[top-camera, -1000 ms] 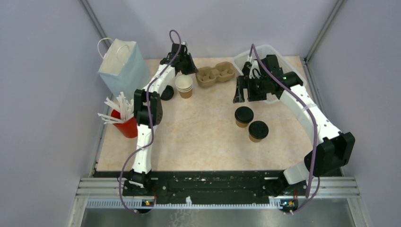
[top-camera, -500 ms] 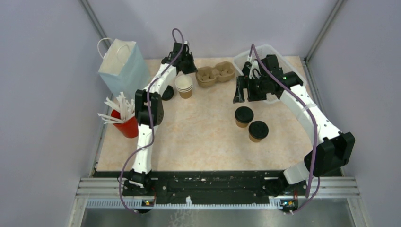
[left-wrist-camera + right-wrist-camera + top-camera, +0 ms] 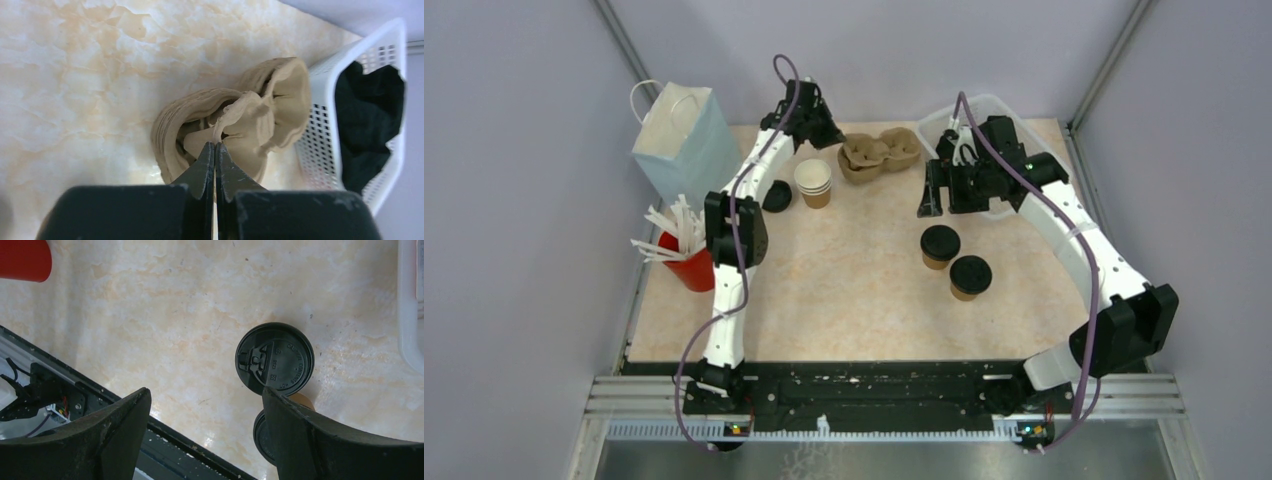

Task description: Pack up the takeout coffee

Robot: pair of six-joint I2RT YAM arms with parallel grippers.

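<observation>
Marbled desk [image 3: 864,300], grey booth: two black-lidded kraft cups [image 3: 940,245] stand mid-desk, just beside each other, unpacked
Right hand [image 3: 929,195] hangs spread above them; left hand [image 3: 215,150] has just pressed together, pinching the cardboard carrier [image 3: 250,115] by a thin wall and shifting it slightly, likely positioning it for loading

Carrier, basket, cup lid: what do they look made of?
Carrier: moulded paper pulp, it seems; matte tan, with soft, wavy, layered rims. Basket: probably white plastic; a smooth wall with a regular grid of small holes. Cup lid: black plastic with a slight sheen, embossed lettering and a moulded sip tab.
</observation>
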